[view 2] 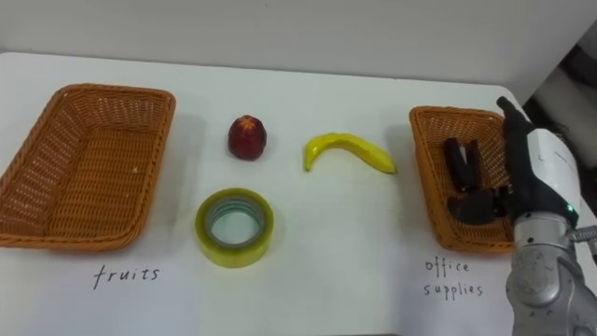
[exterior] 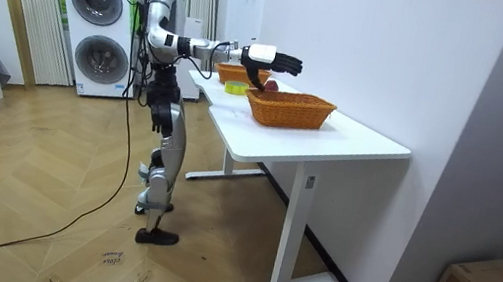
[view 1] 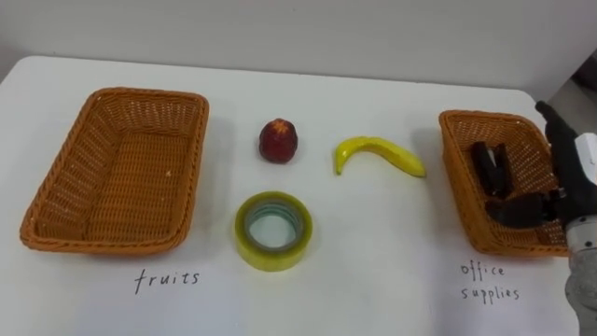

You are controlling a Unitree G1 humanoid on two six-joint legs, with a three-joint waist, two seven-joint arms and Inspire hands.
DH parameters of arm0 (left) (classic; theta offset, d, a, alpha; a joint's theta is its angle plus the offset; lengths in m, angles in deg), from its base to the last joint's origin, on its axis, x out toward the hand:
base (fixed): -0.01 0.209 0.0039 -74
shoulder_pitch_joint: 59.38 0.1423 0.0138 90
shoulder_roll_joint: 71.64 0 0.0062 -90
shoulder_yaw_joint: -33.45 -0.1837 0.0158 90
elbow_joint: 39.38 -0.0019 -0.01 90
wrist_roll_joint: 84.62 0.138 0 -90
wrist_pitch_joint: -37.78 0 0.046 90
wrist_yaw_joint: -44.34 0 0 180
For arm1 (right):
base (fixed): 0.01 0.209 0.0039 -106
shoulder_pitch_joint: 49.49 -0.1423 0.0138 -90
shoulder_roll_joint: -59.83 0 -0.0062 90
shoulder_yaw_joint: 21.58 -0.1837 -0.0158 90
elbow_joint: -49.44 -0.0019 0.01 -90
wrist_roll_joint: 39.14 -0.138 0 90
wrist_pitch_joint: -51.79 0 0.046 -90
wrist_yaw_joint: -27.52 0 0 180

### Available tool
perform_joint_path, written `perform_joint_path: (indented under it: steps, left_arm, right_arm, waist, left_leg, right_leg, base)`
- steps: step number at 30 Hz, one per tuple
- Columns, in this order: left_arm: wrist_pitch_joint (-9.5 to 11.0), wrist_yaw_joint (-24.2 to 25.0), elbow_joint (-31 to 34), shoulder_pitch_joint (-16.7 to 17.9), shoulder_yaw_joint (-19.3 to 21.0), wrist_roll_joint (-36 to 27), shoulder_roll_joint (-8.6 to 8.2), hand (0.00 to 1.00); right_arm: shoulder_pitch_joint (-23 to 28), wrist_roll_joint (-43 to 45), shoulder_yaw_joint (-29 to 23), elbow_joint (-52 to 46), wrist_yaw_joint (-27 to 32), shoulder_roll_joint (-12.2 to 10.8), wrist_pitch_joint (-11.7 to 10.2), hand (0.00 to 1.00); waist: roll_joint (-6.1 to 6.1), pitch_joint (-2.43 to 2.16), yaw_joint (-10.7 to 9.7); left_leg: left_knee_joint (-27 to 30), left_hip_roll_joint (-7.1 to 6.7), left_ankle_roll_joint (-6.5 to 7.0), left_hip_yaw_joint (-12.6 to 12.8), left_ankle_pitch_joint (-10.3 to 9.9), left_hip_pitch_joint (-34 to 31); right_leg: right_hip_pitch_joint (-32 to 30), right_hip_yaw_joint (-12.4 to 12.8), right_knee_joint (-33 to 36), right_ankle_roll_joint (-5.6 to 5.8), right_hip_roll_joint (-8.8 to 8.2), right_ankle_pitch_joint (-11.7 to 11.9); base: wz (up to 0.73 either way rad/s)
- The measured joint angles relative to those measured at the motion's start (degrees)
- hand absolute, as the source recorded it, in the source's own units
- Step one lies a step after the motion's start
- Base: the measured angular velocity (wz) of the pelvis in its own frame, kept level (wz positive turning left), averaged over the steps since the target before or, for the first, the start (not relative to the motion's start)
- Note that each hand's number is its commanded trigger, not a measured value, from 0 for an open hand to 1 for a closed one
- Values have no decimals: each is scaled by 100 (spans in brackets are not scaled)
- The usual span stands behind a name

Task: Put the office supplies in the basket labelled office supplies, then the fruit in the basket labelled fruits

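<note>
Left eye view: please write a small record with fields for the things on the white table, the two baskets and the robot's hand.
left woven orange-brown basket: empty
right woven orange-brown basket: holds a dark object, kind unclear
red round fruit: on white table, between baskets
yellow curved banana: on table, right of the fruit
yellow tape roll: flat on table, in front of the fruit
right hand: over right basket, fingers relaxed, holding nothing

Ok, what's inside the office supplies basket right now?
One dark item lies in the office supplies basket. The right hand hangs over its near right part, hiding whatever is beneath.
</note>
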Motion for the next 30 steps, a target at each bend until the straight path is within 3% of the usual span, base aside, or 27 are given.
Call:
perform_joint_path:
  steps: [4, 9, 12, 19, 26, 30]
  left_arm:
    - [9, 0, -1, -1, -4, 0, -9, 0]
    - [40, 4, -15, -25, -12, -14, -68, 0]
    - [143, 6, -28, -19, -13, -21, -70, 0]
    - [161, 7, -137, -18, -173, 11, -77, 0]
    - [150, 4, -213, -46, -176, 15, -103, 0]
    - [136, 19, -209, -150, -179, 63, -116, 0]
  right_arm:
    - [-7, 1, 0, -26, -14, 0, 0, 0]
    - [-7, 82, 105, -735, -91, -31, -16, 0]
    - [-8, -28, 105, -1122, -91, -31, -38, 0]
    - [-239, -420, 205, -1536, -76, -31, -105, 0]
    - [-411, -446, 396, -1852, -48, -156, -165, 0]
    - [-471, -692, 581, -1852, -81, -185, -140, 0]
  waist:
    - [15, 6, 2]
    - [48, 5, -18]
    - [47, 5, -10]
    - [37, 5, 13]
    - [155, 29, 70]
    - [207, 0, 165]
  left_leg:
    - [-17, 0, 0, 0, 0, -2]
    - [-17, 0, 0, 7, 0, -5]
    - [-12, 0, 0, 1, 0, -3]
    - [-14, 0, 1, -5, -1, -7]
    - [-17, 4, 0, -4, -2, -22]
    - [-18, 4, 0, -8, -1, -26]
  right_leg:
    - [0, 3, 3, 0, 1, 0]
    - [2, 24, -2, 0, 7, 0]
    - [15, 6, -7, -1, 5, 0]
    - [16, 16, -3, -1, 4, 1]
    - [-7, 26, 4, -2, 8, 2]
    - [-8, -3, 3, -2, 2, 2]
  base:
    - [0]
    - [0]
    - [0]
    - [0]
    - [0]
    - [0]
